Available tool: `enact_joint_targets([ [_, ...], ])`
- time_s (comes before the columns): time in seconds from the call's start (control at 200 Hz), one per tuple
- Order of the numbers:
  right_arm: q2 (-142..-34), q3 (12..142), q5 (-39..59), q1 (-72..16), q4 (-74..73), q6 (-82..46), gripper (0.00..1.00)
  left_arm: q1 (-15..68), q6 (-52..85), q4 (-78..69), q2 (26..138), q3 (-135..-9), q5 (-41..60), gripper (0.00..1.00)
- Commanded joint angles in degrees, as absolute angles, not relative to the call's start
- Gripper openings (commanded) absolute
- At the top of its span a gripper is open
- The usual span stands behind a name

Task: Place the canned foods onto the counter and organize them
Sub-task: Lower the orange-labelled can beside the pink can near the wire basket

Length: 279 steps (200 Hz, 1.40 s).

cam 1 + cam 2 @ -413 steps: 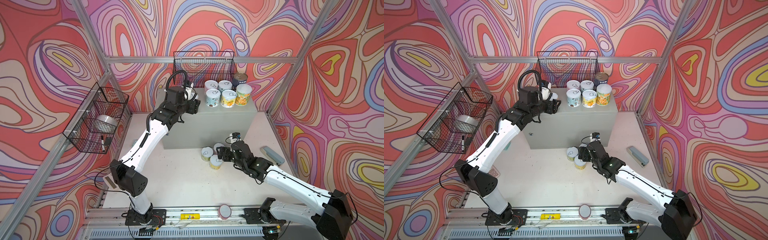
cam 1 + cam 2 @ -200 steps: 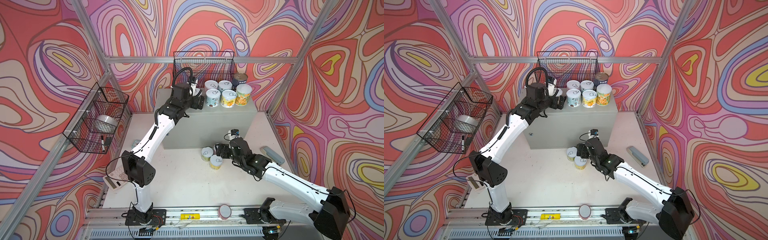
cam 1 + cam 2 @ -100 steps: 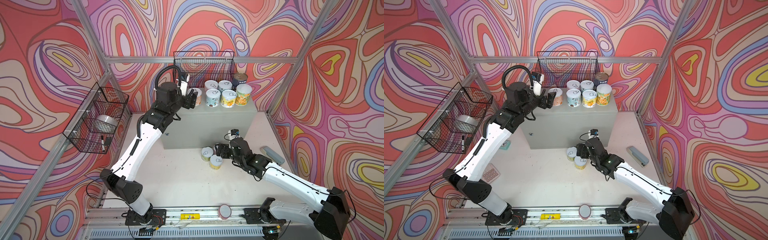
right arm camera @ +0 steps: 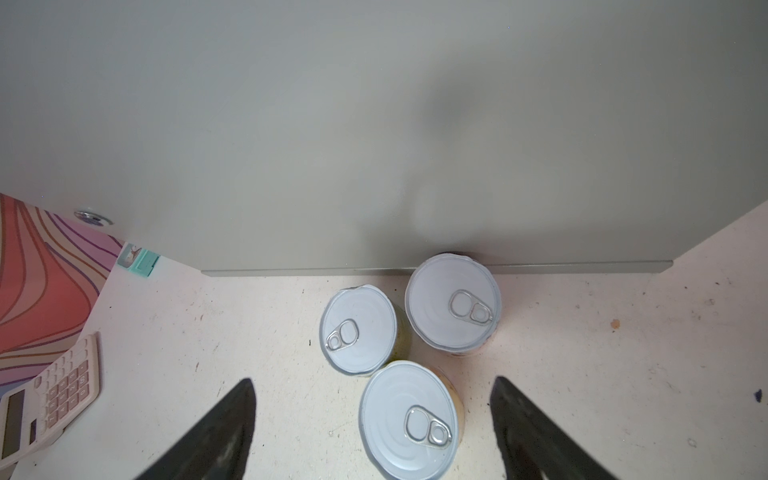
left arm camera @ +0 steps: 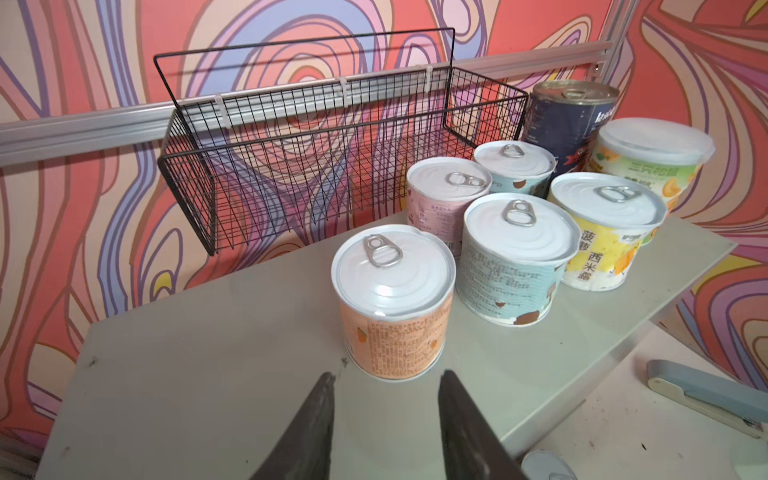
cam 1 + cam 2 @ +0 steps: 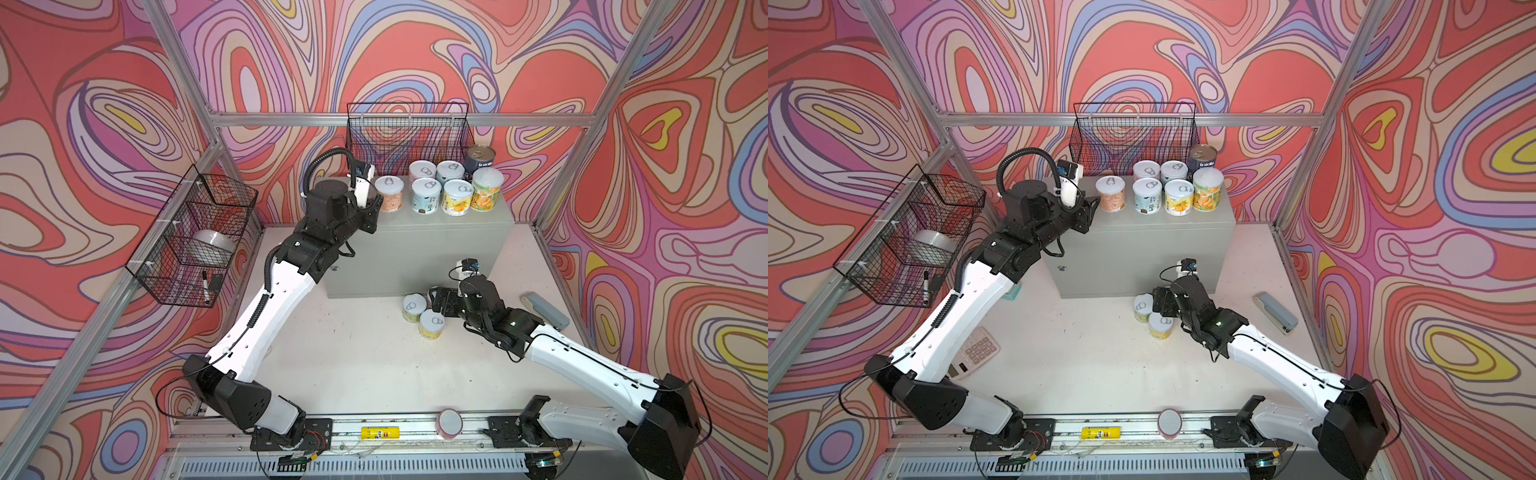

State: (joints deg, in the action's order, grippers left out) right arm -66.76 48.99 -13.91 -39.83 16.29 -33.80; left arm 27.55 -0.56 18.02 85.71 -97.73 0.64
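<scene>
Several cans stand grouped on the right half of the grey counter (image 6: 415, 237) (image 6: 1133, 245). The leftmost is an orange-labelled can (image 6: 389, 194) (image 6: 1110, 194) (image 5: 395, 299); behind them is a taller dark-blue can (image 6: 479, 160). My left gripper (image 5: 387, 373) (image 6: 374, 205) hovers over the counter just short of the orange-labelled can, its jaws apart with nothing between them. Three white-lidded cans (image 4: 359, 328) (image 4: 455, 303) (image 4: 409, 419) stand on the tabletop against the counter's front. My right gripper (image 4: 373, 379) (image 6: 436, 297) hangs open above them, with nothing between its jaws.
A black wire basket (image 6: 407, 133) hangs on the back wall behind the counter, another wire basket (image 6: 195, 237) on the left wall. A blue-grey stapler (image 6: 546, 309) lies at the right, a calculator (image 6: 976, 353) at the left. A pink roll (image 6: 450, 422) and a yellow tube (image 6: 380, 432) sit on the front rail.
My left gripper has drawn back leftward from the orange-labelled can, which now stands free beside the others, and its jaws have narrowed. The right gripper has barely moved above the tabletop cans.
</scene>
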Motion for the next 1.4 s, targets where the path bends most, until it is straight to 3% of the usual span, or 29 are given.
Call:
enact_joint_targets([
  [0.0,-66.62,50.02,-14.52,-39.99,16.17,-34.01,0.91,27.66,0.37,15.80,85.96,-96.42,2.58,0.51],
  [0.536,-64.69,49.09,-16.38,-40.07,17.31,-34.36,0.91,27.21,1.80,11.37,92.33,-97.82,6.04,0.40],
  [1.392,-64.95,49.83,-17.43,-39.98,18.81,-33.63,0.91,26.55,2.27,10.94,102.42,-106.26,4.15,0.41],
])
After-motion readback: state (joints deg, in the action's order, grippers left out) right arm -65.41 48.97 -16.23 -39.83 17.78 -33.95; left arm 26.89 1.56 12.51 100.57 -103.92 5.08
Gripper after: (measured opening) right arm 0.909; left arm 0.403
